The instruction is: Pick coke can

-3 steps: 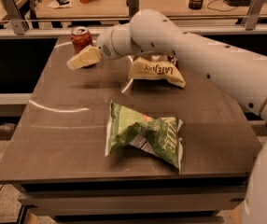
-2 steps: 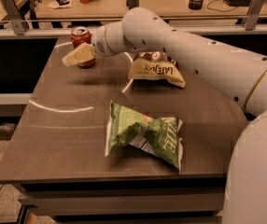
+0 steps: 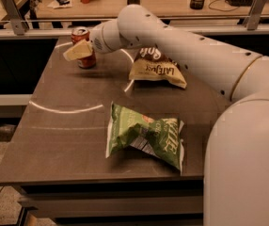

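From where I stand, the can (image 3: 87,61) sits upright at the far left corner of the worktop (image 3: 54,140), red with a silver top, near the back edge. The pincer (image 3: 78,50) is right at it, its pale tip lying across the can's front at about mid-height. Whether it is open or closed I cannot tell, since its far side is hidden, but it is not yet gripping the can. I would say the step in hand is the grasp itself. To do it well, the pincer should sit square around the can's middle rather than near the rim, close evenly so the can does not tip or skid toward the edge, and only then lift straight up. A slanted squeeze on a thin round can could well send it rolling off the back. To the right, a brown bag (image 3: 155,69) lies near the can but apart from it, its upper part covered by the arm (image 3: 195,55), so its label reads only in part. Nearer me, a green bag (image 3: 146,135) lies crumpled, well clear of the grasp. At the far right the robot's bulky body cuts off that corner of the worktop.
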`<state>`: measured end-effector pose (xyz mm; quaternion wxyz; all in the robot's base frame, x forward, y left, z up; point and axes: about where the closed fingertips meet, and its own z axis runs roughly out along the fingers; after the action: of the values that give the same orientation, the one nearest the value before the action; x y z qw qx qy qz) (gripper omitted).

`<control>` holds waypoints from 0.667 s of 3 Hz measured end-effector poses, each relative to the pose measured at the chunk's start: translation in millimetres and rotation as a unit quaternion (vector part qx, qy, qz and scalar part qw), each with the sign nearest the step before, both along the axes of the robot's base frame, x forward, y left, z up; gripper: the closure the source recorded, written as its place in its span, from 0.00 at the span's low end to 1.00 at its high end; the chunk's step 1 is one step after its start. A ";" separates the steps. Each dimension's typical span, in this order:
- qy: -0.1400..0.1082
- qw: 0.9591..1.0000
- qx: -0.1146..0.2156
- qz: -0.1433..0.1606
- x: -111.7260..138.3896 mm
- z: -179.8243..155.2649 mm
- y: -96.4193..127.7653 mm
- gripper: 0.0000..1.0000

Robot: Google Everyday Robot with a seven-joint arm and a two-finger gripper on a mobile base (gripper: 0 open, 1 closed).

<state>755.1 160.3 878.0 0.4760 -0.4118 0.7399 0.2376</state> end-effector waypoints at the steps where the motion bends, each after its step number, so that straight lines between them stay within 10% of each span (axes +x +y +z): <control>1: -0.007 1.000 -0.005 -0.001 5.1 2.7 1.1 0.40; 2: -0.015 1.000 -0.009 0.007 8.8 10.5 1.9 0.64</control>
<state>763.9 162.2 888.5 0.4819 -0.4250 0.7315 0.2281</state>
